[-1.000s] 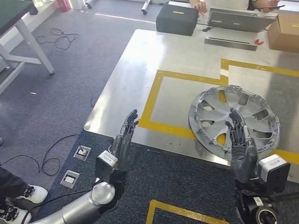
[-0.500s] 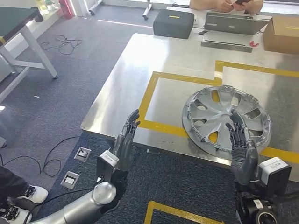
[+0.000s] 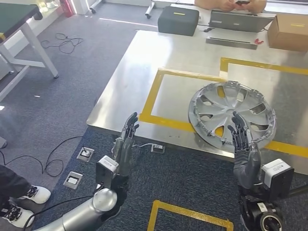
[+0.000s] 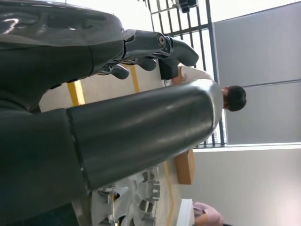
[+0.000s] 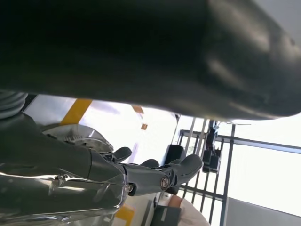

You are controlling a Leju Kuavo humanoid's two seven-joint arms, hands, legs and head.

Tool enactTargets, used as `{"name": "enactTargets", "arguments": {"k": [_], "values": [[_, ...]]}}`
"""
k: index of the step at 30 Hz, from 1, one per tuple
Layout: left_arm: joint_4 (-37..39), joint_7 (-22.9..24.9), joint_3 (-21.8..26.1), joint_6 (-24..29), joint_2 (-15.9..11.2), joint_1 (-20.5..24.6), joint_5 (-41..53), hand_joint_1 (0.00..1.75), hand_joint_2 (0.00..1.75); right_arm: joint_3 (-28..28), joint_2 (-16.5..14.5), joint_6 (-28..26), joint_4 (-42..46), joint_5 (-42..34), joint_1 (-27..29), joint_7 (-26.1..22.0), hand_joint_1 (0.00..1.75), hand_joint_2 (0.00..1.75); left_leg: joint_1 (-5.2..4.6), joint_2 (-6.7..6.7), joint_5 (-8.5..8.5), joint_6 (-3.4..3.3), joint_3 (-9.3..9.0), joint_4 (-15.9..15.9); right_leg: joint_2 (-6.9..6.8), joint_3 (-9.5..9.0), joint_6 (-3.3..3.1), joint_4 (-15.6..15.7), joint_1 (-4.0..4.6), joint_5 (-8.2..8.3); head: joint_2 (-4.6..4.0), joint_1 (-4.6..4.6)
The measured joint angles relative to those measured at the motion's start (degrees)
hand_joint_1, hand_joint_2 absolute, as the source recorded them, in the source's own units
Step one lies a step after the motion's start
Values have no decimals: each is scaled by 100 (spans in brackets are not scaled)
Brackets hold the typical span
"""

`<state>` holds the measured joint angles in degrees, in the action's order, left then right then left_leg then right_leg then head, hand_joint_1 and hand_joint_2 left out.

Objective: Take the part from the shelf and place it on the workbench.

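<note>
The part, a silver wheel cover [image 3: 231,114], lies flat on the metal workbench [image 3: 174,53], across the near line of the yellow tape frame. My right hand [image 3: 244,149] is raised in front of the cover's near rim, fingers straight and apart, holding nothing. My left hand [image 3: 123,147] stands off the bench's near edge, over the carpet, also spread and holding nothing. The left wrist view shows a slice of the cover [image 4: 131,205] past the thumb of my left hand [image 4: 142,127]. In the right wrist view the cover's rim [image 5: 80,134] lies beyond the fingers [image 5: 149,176].
At the bench's far side sit a dark case [image 3: 178,20], a laptop [image 3: 237,20] and a cardboard box [image 3: 289,32], with a person [image 3: 230,5] behind them. Cables and floor sockets [image 3: 85,154] lie on the carpet at left. A green table [image 3: 18,19] stands far left.
The whole picture has shifted, so the camera moved. Both hands sit slightly further left in the picture, farther from the bench edge; the wheel cover stays flat on the bench.
</note>
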<state>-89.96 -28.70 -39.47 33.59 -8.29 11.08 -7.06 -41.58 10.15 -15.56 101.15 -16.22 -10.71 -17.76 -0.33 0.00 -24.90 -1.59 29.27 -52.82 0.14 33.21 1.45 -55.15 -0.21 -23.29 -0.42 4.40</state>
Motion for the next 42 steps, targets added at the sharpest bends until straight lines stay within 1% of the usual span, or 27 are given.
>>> {"name": "enactTargets", "arguments": {"k": [2,4,5,6,7,10,12,14,15,17,19,20,21,23,24,26,27,29,31,32,34,35,36,37,38,40,42], "values": [[0,0,-1,0,8,-2,1,0,0,0,1,-1,0,-3,0,-1,0,0,32,29,91,-58,54,49,16,182,51,-512,8,-424,0,-59],[0,1,-2,0,8,-7,2,0,0,-3,1,-1,0,-7,2,0,0,0,28,33,167,-81,153,44,14,385,93,-1282,-7,-927,0,-115],[0,3,-2,0,8,-11,3,0,0,-5,1,-1,-1,-8,5,1,0,0,28,34,205,-77,210,36,12,421,109,-1553,-24,-1052,0,-122],[0,5,-2,0,7,-14,3,0,0,-8,1,-1,-1,-9,7,1,0,0,30,35,242,-66,269,23,10,368,121,-1629,-40,-1052,0,-124],[0,8,-2,0,6,-16,4,0,0,-9,1,0,-1,-10,5,1,0,0,35,35,274,-52,326,7,8,212,130,-1474,-58,-943,0,-126],[-3,10,0,0,5,-21,15,0,0,-8,1,4,2,-10,-3,0,0,0,36,29,352,24,464,-67,17,-577,139,-230,-86,-540,0,-133],[-10,10,0,0,4,-18,25,0,0,-9,1,8,6,-9,-4,-2,0,0,24,28,434,95,530,-96,36,-798,113,192,-62,-505,0,-132],[-13,11,0,0,0,-17,28,0,0,-10,1,10,10,-9,-3,-2,0,0,26,27,500,166,575,-103,29,-740,38,212,-59,-450,0,-130],[-14,11,0,0,-2,-16,28,0,0,-10,1,12,11,-9,-7,-1,0,0,33,24,438,199,618,-156,16,-701,-18,215,-66,-408,0,-132],[-15,12,1,0,-8,-14,28,0,0,-8,1,14,13,-9,-18,1,0,0,54,16,12,253,816,-609,-16,-581,-138,231,-85,-299,0,-115],[-15,15,2,0,-11,-15,28,0,0,-9,1,17,13,-9,-24,5,0,0,69,13,-544,288,1101,-1453,-29,-431,-196,218,-59,-184,0,-79],[-15,17,2,0,-14,-16,28,0,0,-11,1,19,13,-9,-24,8,0,0,72,13,-679,296,1190,-1803,-34,-348,-202,208,-46,-127,0,-69],[-15,21,2,0,-16,-17,28,0,0,-12,1,21,13,-9,-24,10,0,0,72,12,-676,294,1189,-1978,-36,-265,-204,196,-35,-74,0,-63],[-15,25,2,0,-22,-14,29,0,0,-12,1,22,13,-9,-26,13,0,0,69,11,-386,255,850,-1654,-36,-124,-200,174,-16,21,0,-53],[-17,27,2,-1,-26,-8,29,0,0,-12,1,22,14,-9,-28,14,0,0,61,7,-243,213,541,-1232,-34,-72,-193,168,-8,66,0,-45],[-38,26,2,-2,-28,11,32,0,0,-11,1,22,16,-9,-35,15,0,0,30,2,-160,128,-12,-371,-32,-1,-154,165,11,153,0,-40],[-50,26,2,-2,-29,20,35,0,0,-11,1,21,17,-9,-39,15,0,0,5,-2,-170,96,-146,-125,-35,21,-124,172,6,199,0,-40],[-63,27,2,-2,-32,27,39,0,0,-11,1,19,17,-8,-42,19,0,0,-11,5,-121,46,-161,25,-39,57,-49,199,-10,288,0,-36],[-63,30,2,-3,-31,29,40,0,0,-11,1,12,17,-7,-42,24,0,0,10,29,0,-21,-84,74,-27,144,15,76,-22,123,0,-42],[-63,31,2,-3,-29,29,40,0,0,-11,1,8,16,-7,-41,26,0,0,29,44,63,-52,-32,96,-21,226,38,-144,-25,-116,0,-63],[-63,35,1,-1,-27,28,39,0,0,-13,1,0,15,-13,-41,27,0,0,31,55,169,-83,104,93,-20,420,80,-912,-43,-722,0,-102],[-63,38,1,4,-28,25,38,0,0,-18,1,-2,15,-19,-40,27,0,0,31,57,226,-81,178,88,-20,482,104,-1300,-52,-906,0,-111],[-63,40,0,10,-28,24,35,0,0,-24,1,-3,15,-27,-40,26,0,0,33,58,283,-73,258,80,-20,480,127,-1558,-64,-943,0,-114],[-63,42,0,16,-29,22,32,0,0,-30,1,-2,15,-36,-40,25,0,0,37,58,337,-59,342,65,-22,391,147,-1620,-80,-840,0,-118],[-63,44,0,25,-32,20,28,0,0,-35,1,-2,15,-40,-41,24,0,0,45,55,385,-39,425,43,-22,209,165,-1463,-99,-656,0,-122],[-67,44,1,47,-37,18,25,0,0,-39,1,-2,15,-45,-52,20,0,0,53,46,462,21,579,-34,-18,-361,195,-677,-124,-417,0,-135],[-78,42,2,68,-43,15,24,0,0,-46,1,-6,15,-45,-62,13,0,0,44,40,542,87,670,-101,8,-785,156,24,-107,-474,0,-132]]}}
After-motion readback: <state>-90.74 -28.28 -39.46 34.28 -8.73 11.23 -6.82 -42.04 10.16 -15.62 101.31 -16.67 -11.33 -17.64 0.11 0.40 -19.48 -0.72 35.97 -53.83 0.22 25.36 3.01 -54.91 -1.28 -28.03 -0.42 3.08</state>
